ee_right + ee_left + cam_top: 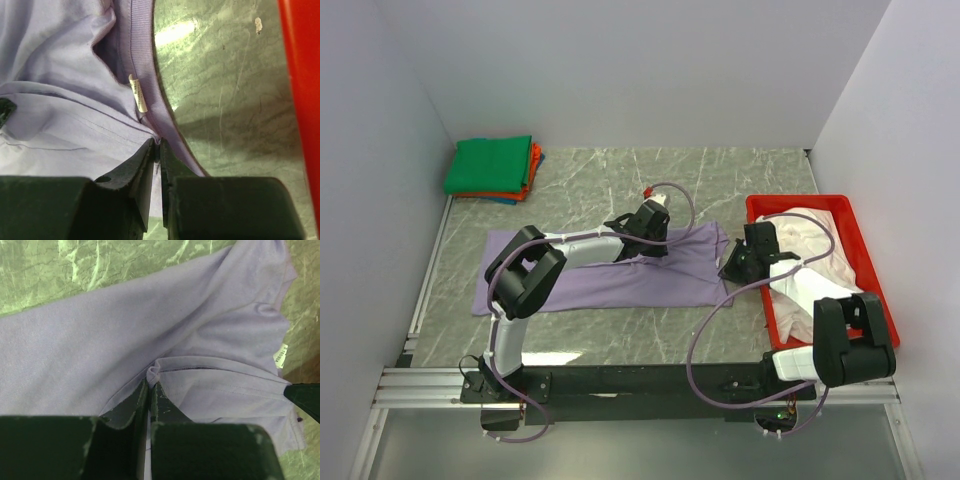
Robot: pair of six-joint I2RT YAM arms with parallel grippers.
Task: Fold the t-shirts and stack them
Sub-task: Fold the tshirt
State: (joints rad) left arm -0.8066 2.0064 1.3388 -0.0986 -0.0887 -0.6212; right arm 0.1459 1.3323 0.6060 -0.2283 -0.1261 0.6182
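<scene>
The red tray at the right holds a crumpled pale pinkish-white t-shirt. Beside it, the lavender t-shirt lies spread on the table. The left gripper pinches a fold of it, and the right gripper pinches its collar edge. The folded t-shirts sit far left.

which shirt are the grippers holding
The lavender t-shirt, spread mid-table, pinched by the left gripper and right gripper. The green one tops the folded stack; the pale one lies in the red tray.
</scene>
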